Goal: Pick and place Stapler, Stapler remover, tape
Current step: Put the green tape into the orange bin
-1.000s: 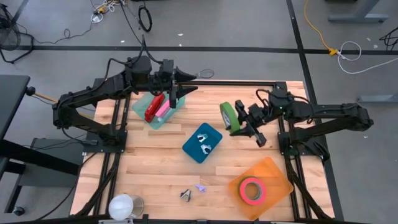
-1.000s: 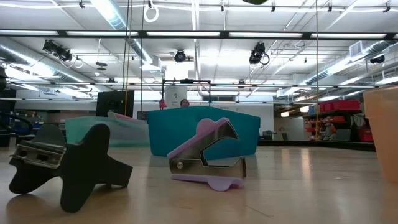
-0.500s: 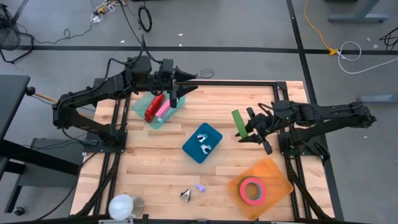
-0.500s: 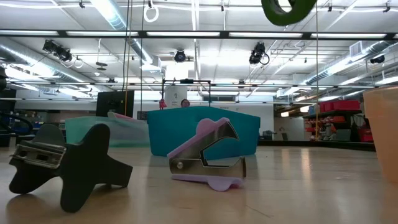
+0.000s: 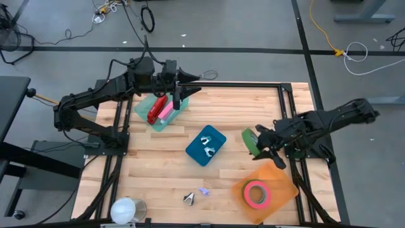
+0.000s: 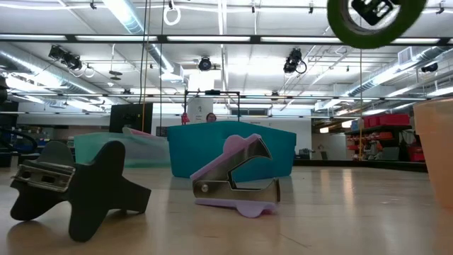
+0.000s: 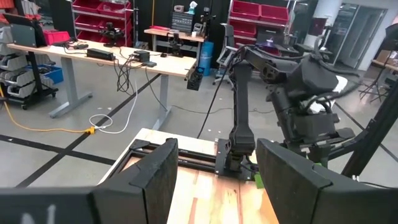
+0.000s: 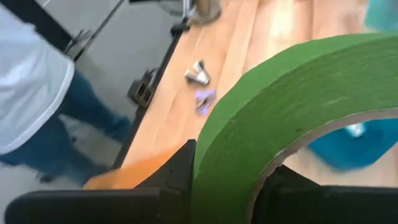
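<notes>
My right gripper (image 5: 261, 143) is shut on a green tape roll (image 5: 250, 140), held in the air over the right half of the table, between the blue tray (image 5: 205, 144) and the orange tray (image 5: 278, 176). The roll also shows at the top of the low view (image 6: 368, 32). A pink tape roll (image 5: 256, 193) lies in the orange tray. A red stapler (image 5: 155, 109) lies in the pale teal tray (image 5: 144, 105). A black staple remover (image 5: 189, 199) and a purple one (image 5: 204, 190) stand on the table near the front. My left gripper (image 5: 190, 82) is open and empty above the teal tray's far side. My right gripper pinches the wall of the green tape roll (image 8: 224, 155), with one finger (image 8: 180, 171) outside the ring and the other inside its hole (image 6: 373, 8). The roll stands on edge, lifted clear of the table.
The blue tray holds metal staple removers (image 5: 207, 142). A white round container (image 5: 126, 210) stands at the front left corner. A person in a white top and blue trousers (image 8: 37, 93) stands beside the table's near edge.
My right gripper has carried the green tape roll from the middle right of the table toward the near edge, toward the orange tray, staying clear of the table. The roll has turned.
</notes>
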`<state>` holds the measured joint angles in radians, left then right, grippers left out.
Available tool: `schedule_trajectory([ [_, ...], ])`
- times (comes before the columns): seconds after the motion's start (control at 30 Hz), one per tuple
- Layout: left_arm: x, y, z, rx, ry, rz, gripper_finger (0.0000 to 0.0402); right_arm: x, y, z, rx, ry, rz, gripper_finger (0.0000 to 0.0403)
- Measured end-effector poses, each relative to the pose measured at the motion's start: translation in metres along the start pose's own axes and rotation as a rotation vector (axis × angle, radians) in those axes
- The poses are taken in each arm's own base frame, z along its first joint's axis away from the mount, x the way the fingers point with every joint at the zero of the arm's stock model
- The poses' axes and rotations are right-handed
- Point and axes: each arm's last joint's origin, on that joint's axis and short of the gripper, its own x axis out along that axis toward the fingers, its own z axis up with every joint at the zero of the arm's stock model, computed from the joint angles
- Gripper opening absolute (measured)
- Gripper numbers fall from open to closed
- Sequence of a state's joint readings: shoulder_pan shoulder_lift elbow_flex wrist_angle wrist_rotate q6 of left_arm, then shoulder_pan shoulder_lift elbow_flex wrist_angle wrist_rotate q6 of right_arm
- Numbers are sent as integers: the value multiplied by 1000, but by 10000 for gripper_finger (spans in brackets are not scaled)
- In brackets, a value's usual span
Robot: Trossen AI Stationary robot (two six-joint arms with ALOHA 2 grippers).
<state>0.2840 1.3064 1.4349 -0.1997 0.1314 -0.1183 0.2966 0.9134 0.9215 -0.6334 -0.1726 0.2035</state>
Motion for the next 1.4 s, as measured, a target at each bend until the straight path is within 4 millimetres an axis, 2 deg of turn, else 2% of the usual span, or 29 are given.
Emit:
schedule_trajectory([
  [0.3,0,0,0,3,0,0,220,9,11,-18,-1,200,22,91],
  [0.7,0,0,0,27,-2,0,220,45,22,-36,-107,467,41,91],
  [0.9,0,0,0,27,-2,0,220,62,38,-47,-138,570,80,92],
  [1.07,0,0,0,27,-1,-1,220,67,54,-58,-119,663,148,91],
  [1.2,0,0,0,37,-1,-4,220,67,69,-63,-70,679,191,91],
  [1.4,0,0,0,37,0,-4,220,70,92,-60,-22,577,284,91],
])
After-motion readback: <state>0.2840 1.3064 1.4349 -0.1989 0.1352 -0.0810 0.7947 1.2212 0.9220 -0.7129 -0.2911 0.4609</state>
